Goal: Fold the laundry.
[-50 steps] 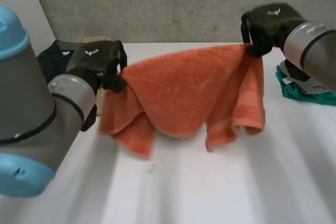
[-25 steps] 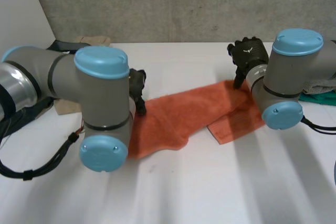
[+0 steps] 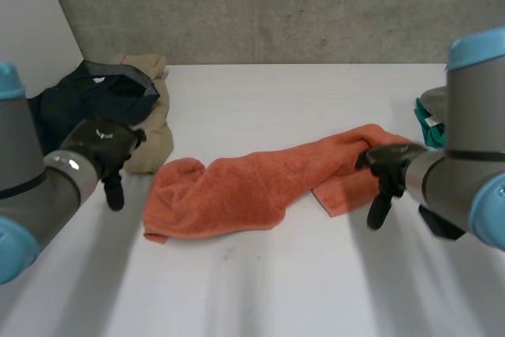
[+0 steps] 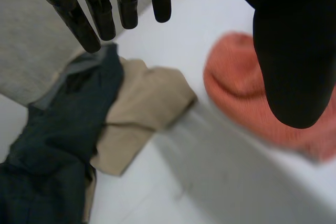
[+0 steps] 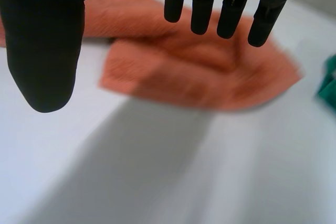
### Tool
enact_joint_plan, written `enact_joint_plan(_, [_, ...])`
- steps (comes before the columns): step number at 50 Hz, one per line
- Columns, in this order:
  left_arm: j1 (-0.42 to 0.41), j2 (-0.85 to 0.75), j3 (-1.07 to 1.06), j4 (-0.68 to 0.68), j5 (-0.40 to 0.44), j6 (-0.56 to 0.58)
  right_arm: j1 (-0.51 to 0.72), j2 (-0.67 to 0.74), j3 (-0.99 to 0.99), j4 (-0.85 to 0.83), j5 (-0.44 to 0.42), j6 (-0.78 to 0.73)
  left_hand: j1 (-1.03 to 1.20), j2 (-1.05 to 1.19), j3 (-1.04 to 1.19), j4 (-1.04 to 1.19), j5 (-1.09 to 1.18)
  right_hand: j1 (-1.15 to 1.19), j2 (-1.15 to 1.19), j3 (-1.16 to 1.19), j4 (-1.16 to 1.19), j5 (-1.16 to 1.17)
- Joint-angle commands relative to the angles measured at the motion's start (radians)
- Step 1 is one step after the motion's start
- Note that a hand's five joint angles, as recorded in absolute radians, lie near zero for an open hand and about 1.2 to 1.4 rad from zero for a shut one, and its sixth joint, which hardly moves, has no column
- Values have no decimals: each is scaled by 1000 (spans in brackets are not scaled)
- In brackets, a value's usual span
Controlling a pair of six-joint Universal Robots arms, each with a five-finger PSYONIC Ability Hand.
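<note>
A: Left side?
B: Left hand (image 3: 101, 146) hangs over the worktop (image 3: 276, 290), just beside the left end of the orange towel (image 3: 245, 187) and not on it. In the left wrist view the fingers (image 4: 126, 3) are straight and the thumb stands off to the side. The hand (image 4: 286, 51) is spread and holds nothing.
A: What's behind it?
B: There's a pile at the far left corner, with a dark garment (image 3: 87, 100) lying partly on a beige garment (image 3: 154, 144). The wrist view shows the same, dark (image 4: 68, 129) over beige (image 4: 142, 108), with the towel's rounded end (image 4: 236, 82) near the thumb.
A: Towel position?
B: It lies on the worktop across the middle as a long rumpled strip, not folded square. The left end is bunched and nearer the robot. The right end is farther back, with a flat flap sticking out toward the near side.
A: Right side?
B: Right hand (image 3: 387, 162) is at the towel's right end, fingers pointing well aslant. In the right wrist view the fingers (image 5: 202, 3) are straight and the thumb is apart from them. The hand (image 5: 44, 40) is spread with no grip, and the flap (image 5: 194, 72) lies beyond the fingertips. I can't tell whether it touches the cloth.
A: Further right?
B: A green cloth (image 3: 430, 128) sits at the worktop's right edge, just beside the towel's end. It also shows in the wrist view (image 5: 329, 82).
</note>
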Motion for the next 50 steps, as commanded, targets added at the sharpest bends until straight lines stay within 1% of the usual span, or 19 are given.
enact_joint_plan(1, [91,-63,-51,13,116,70,15,114,21,-100,-32,184,85,76,74,80,58,94,97,81,83,75])
enact_joint_plan(8, [93,-158,-8,10,157,5,42,215,-42,-217,13,204,140,132,130,136,113,191,194,178,180,172])
enact_joint_plan(11, [87,-215,21,6,157,-19,48,244,-70,-254,37,194,260,252,250,256,234,261,264,248,250,242])
enact_joint_plan(15, [84,-255,44,-10,166,-30,59,279,-106,-275,45,178,343,334,332,338,316,273,276,260,262,254])
enact_joint_plan(18, [80,-264,50,-11,174,-34,64,302,-125,-280,45,172,396,387,385,391,369,285,288,272,274,266])
enact_joint_plan(22, [77,-264,61,-10,179,-57,73,336,-151,-282,48,160,548,540,538,544,521,294,297,281,283,275])
enact_joint_plan(25, [74,-259,62,-10,183,-82,84,353,-166,-280,56,158,748,739,737,743,721,294,297,281,283,275])
enact_joint_plan(27, [74,-261,62,-11,196,-93,87,355,-166,-282,65,158,997,988,986,992,970,341,343,327,329,322])
enact_joint_plan(28, [73,-262,62,-11,200,-93,88,353,-166,-285,68,158,1102,1094,1092,1098,1076,384,387,371,373,365])
enact_joint_plan(29, [73,-264,64,-11,214,-94,90,353,-165,-288,75,158,1199,1191,1189,1194,1172,533,536,520,522,514])
enact_joint_plan(32, [74,-265,67,-14,231,-97,88,342,-163,-299,91,155,1200,1192,1189,1195,1173,979,982,966,968,960])
enact_joint_plan(33, [73,-261,70,-16,235,-99,87,327,-157,-305,109,155,1200,1192,1189,1195,1173,1086,1089,1073,1075,1067])
enact_joint_plan(37, [76,-241,71,-30,237,-107,75,251,-111,-328,160,143,1200,1192,1189,1195,1173,1087,1090,1074,1076,1068])
enact_joint_plan(40, [74,-212,70,-42,242,-123,56,189,-79,-343,155,109,1200,1192,1189,1195,1173,1087,1090,1074,1076,1068])
enact_joint_plan(44, [73,-143,53,-51,245,-154,-11,60,-16,-334,99,-38,1200,1192,1189,1195,1173,1087,1090,1074,1076,1068])
enact_joint_plan(47, [76,-114,38,-50,251,-156,-54,5,7,-311,54,-134,1200,1192,1189,1195,1173,1087,1090,1074,1076,1068])
enact_joint_plan(48, [74,-98,25,-48,257,-154,-85,-24,24,-279,16,-211,1200,1192,1189,1195,1173,1087,1090,1074,1076,1068])
enact_joint_plan(49, [73,-92,16,-47,255,-153,-94,-35,33,-262,2,-243,1160,1151,1149,1155,1133,1087,1090,1074,1076,1068])
enact_joint_plan(50, [73,-86,9,-47,255,-151,-108,-47,42,-243,-10,-271,996,988,986,992,970,1087,1090,1074,1076,1068])
